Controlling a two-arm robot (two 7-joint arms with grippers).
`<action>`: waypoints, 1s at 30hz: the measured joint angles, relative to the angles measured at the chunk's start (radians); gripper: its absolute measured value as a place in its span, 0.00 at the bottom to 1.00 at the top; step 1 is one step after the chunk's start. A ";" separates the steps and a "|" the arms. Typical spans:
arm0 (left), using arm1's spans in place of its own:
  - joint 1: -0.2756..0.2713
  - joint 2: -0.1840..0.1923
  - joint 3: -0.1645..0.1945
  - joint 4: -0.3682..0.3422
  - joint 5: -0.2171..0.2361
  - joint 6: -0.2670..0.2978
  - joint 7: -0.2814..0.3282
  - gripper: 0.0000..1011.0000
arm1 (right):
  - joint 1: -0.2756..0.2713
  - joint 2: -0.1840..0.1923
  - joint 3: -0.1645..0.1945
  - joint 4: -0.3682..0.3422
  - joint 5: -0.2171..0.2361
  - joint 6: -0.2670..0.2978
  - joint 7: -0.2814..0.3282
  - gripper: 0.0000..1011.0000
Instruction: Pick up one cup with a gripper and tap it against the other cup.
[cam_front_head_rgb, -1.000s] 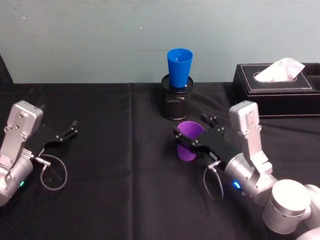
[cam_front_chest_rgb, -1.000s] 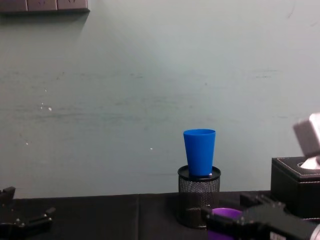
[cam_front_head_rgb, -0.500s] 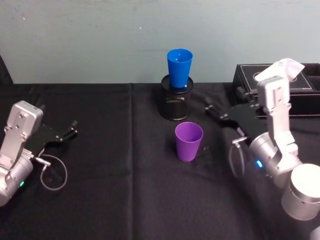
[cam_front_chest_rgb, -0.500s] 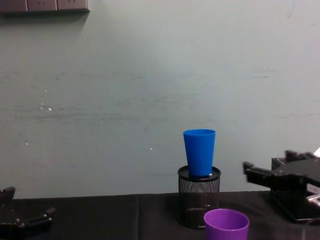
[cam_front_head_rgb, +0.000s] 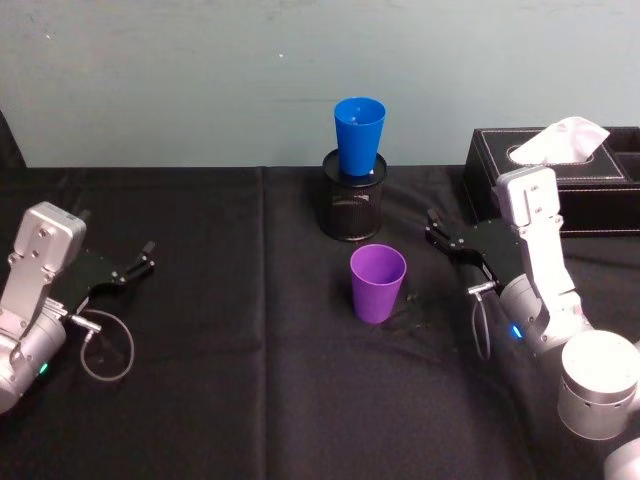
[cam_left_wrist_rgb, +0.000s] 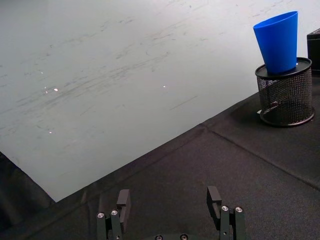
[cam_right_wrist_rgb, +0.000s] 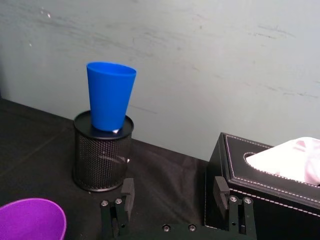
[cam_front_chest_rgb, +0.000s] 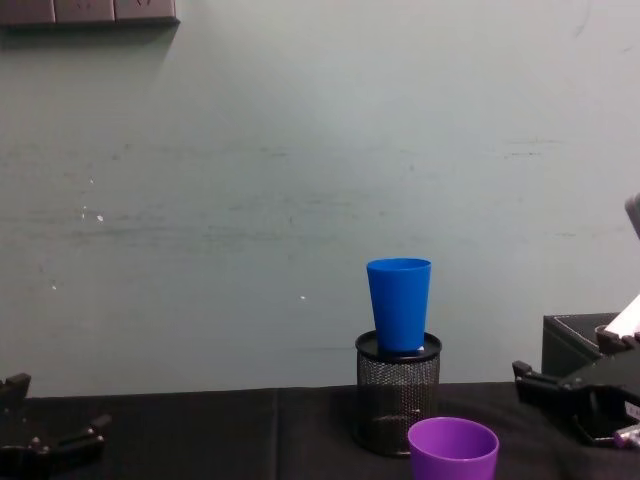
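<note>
**A:** Right now, where's the purple cup?

**B:** Standing upright on the black tablecloth, mouth up, nothing touching it. It sits in front of the mesh pen holder, a bit to the right of it, with a gap between them. Chest view has its rim low in frame, below the holder.

**A:** Blue cup?

**B:** The blue cup stands upright on top of the pen holder, base resting on the holder's flat closed top. Well clear of the purple one. Right wrist view shows the same stack.

**A:** Right gripper?

**B:** The right gripper hovers to the right of the purple cup, apart from it, holding nothing. Fingers spread; in the right wrist view the two fingertips stand wide apart with bare cloth between. The tissue box is just behind it.

**A:** Left?

**B:** The left gripper is parked at the table's left edge, far from both cups. Fingers spread too, empty.

**A:** Contact between cups?

**B:** None. Purple on the cloth, blue up on the holder.
</note>
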 joint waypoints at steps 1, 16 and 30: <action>0.000 0.000 0.000 0.000 0.000 0.000 0.000 0.99 | 0.000 0.000 0.000 0.000 0.000 0.000 0.000 0.99; 0.000 0.000 0.000 0.000 0.000 0.000 0.000 0.99 | 0.026 -0.019 0.011 0.067 -0.084 0.014 -0.049 0.99; 0.000 0.000 0.000 0.000 0.000 0.000 0.000 0.99 | 0.023 -0.018 0.009 0.062 -0.081 0.014 -0.049 0.99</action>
